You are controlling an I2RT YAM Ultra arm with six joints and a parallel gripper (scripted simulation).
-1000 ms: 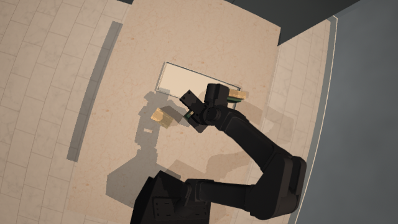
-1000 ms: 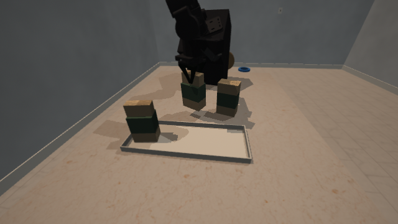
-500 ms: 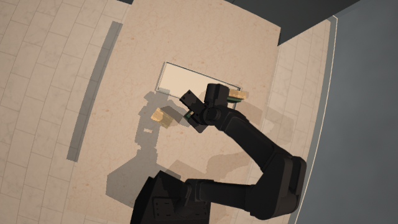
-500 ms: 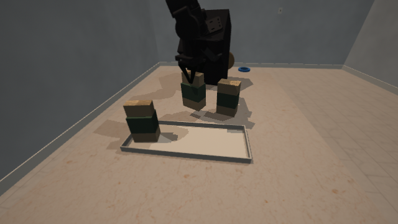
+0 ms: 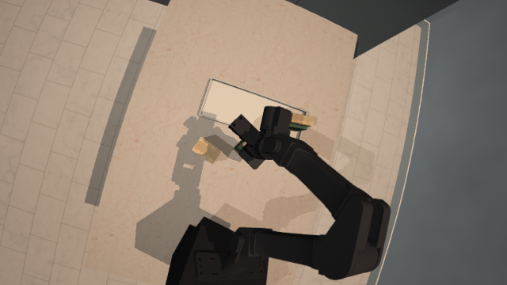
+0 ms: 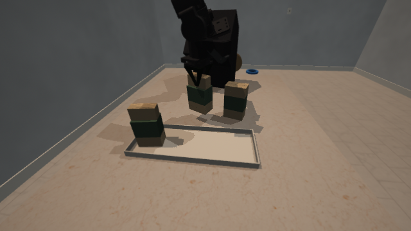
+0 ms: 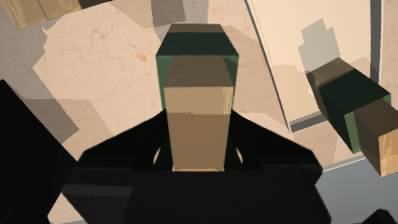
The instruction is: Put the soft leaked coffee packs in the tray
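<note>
We see three tan, block-shaped coffee packs, each wrapped by a dark green band, on a beige stone-patterned table top point(image 6: 289, 192), along with a shallow grey-rimmed rectangular tray point(image 6: 192, 159).

Our black parallel gripper point(image 6: 196, 76) comes down from above on the middle pack point(image 6: 200, 95) and pinches its upper tan part between its fingers. In the exterior view this held pack is tilted and appears lifted off the table, with its shadow lying below it, behind the far rim of the tray. In the wrist view the same pack point(image 7: 198, 95) fills the centre of the picture, its tan top nearest the camera and its green band farther down, with the dark gripper body on both sides of it.

A second pack point(image 6: 236, 100) stands upright on the table just beside the held one, on the side away from the grey wall point(image 6: 64, 64), also behind the tray's far rim. From above we see it as a tan block point(image 5: 206, 150) beside the arm's wrist.

A third pack point(image 6: 146, 124) stands upright inside the tray at its end nearest the wall, close to the corner. In the wrist view it point(image 7: 357, 116) appears at the right, over the tray's pale floor.

A small blue ring point(image 6: 252, 71) lies on the floor far back, near the wall.
</note>
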